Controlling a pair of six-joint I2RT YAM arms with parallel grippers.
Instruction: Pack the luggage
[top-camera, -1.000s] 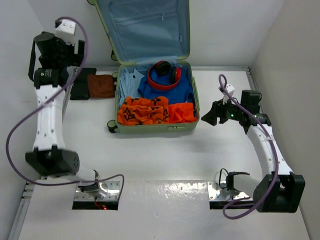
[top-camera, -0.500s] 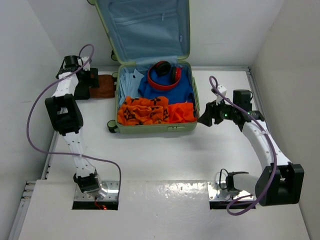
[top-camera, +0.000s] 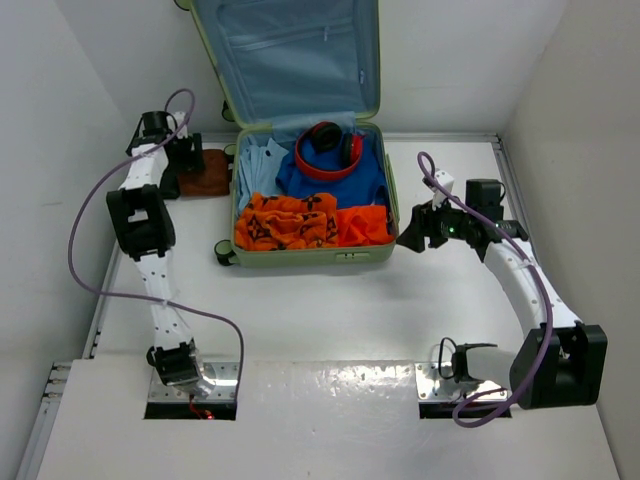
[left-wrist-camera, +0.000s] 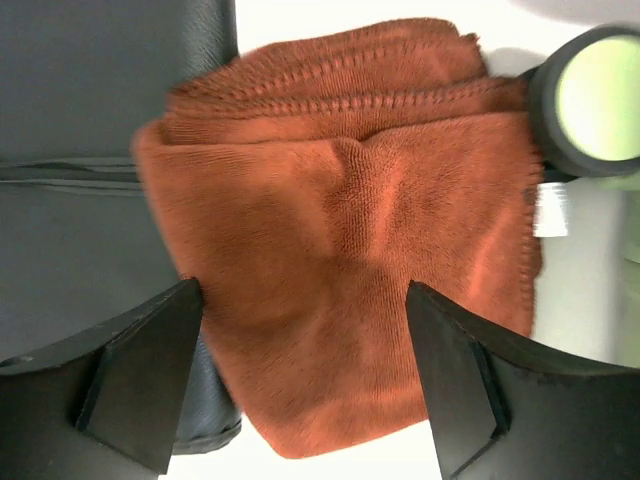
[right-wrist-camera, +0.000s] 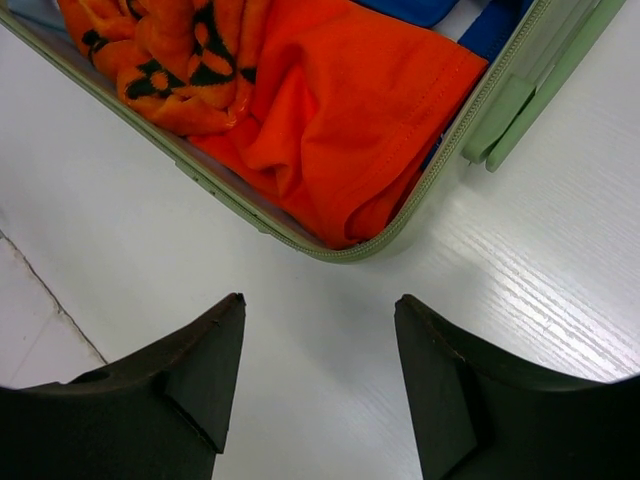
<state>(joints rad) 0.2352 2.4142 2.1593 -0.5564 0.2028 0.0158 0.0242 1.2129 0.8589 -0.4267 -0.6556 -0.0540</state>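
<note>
- Far left: a black pouch (left-wrist-camera: 100, 120) lies flat on the table, touching the left edge of a rust-brown towel (left-wrist-camera: 340, 250).
- Left claw (left-wrist-camera: 305, 330) hangs right over that folded towel with its fingers apart, 1 at its left edge and 1 over the towel itself. Nothing is clamped yet. We can't tell from the wrist view whether the tips touch the cloth.
- The fold ridges of the towel run across the gap between the fingers, so we judge a close here would pinch it across its shorter span.
- Key relation: the suitcase (top-camera: 310, 258) lies just to the right of the left claw and towel. A black wheel (left-wrist-camera: 590, 100) of the case sits right beside the towel's far corner.
- The case's long axis runs left to right in front of the arm bases. Its lid (top-camera: 285, 60) stands open at the far end, with the tray open towards us.
- Tray already holds red headphones (top-camera: 328, 150), a blue garment (top-camera: 330, 180), a patterned orange cloth (top-camera: 285, 222) and a plain orange shirt (top-camera: 362, 225).
- Our read: the towel is 1 item not yet packed. The left arm is clearly the nearer one, and the carry would be a short hop to the right over the rim.
- Right claw (right-wrist-camera: 320, 390) hovers off the tray's near right corner with its fingers apart. It holds nothing and touches nothing, and it's well apart from the towel.
</note>
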